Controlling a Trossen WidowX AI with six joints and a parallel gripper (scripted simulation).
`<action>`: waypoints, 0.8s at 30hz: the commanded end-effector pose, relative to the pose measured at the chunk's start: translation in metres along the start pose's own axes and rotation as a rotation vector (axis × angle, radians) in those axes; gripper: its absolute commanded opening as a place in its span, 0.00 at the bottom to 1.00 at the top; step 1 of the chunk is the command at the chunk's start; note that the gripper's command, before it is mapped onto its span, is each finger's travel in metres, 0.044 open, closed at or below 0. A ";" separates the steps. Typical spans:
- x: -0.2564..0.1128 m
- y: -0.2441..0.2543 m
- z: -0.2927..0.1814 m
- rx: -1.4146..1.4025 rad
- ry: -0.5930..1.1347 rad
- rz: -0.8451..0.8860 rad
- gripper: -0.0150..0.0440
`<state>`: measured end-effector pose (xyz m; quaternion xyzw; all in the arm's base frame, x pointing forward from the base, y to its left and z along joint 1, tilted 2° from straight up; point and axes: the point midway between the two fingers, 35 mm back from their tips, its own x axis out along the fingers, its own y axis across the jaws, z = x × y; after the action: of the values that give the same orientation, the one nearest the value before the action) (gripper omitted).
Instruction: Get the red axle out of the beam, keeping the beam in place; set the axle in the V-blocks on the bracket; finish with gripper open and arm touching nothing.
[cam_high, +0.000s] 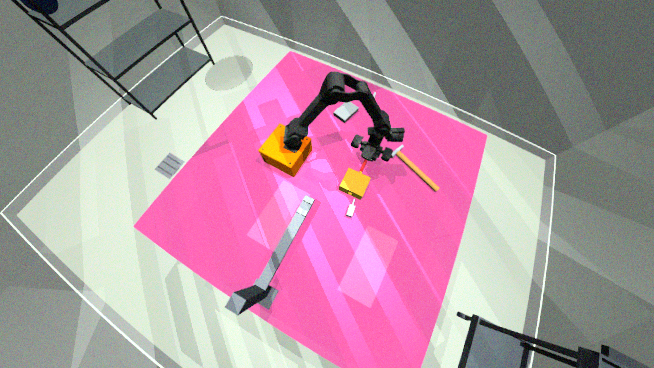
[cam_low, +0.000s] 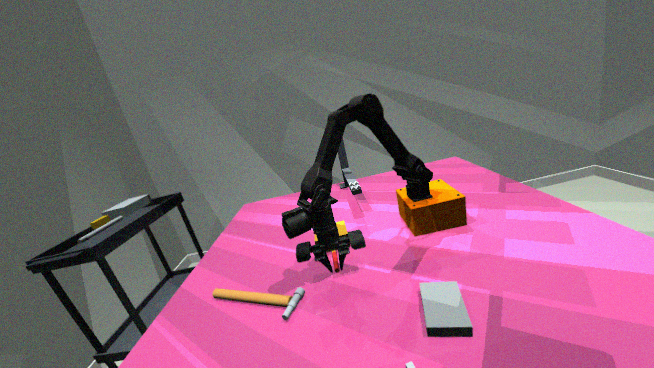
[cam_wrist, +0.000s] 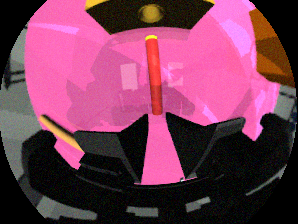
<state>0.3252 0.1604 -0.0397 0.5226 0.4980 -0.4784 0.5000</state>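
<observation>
Found in the exterior view on the black cart (cam_high: 468, 340) (cam_low: 61, 295), left to right: a pale rod (cam_low: 101, 229), a small yellow block (cam_low: 100, 222) and a grey box (cam_low: 127, 204). Saw in the top view across the pink tabletop (cam_high: 425, 240) (cam_low: 525, 305) (cam_wrist: 45, 55), amid grey walls, the grey V-block bracket (cam_high: 287, 240) (cam_low: 354, 186), the yellow beam (cam_high: 354, 183) (cam_low: 341, 229) (cam_wrist: 120, 17), then the wooden-handled hammer (cam_high: 417, 171) (cam_low: 255, 297) (cam_wrist: 60, 131). Found the slim, red, yellow-tipped axle (cam_high: 363, 166) (cam_low: 336, 261) (cam_wrist: 156, 75) outside the beam, one end near the fingertips of the gripper (cam_high: 369, 157) (cam_low: 337, 271) (cam_wrist: 157, 115), jaws parted slightly and released.
</observation>
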 end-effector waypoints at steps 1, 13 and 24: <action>0.000 0.000 0.000 0.000 0.000 0.000 0.61; -0.015 0.000 0.000 0.004 -0.003 0.000 1.00; -0.028 0.000 0.000 0.004 -0.003 0.000 1.00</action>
<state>0.3215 0.1589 -0.0203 0.5169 0.5003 -0.4841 0.4982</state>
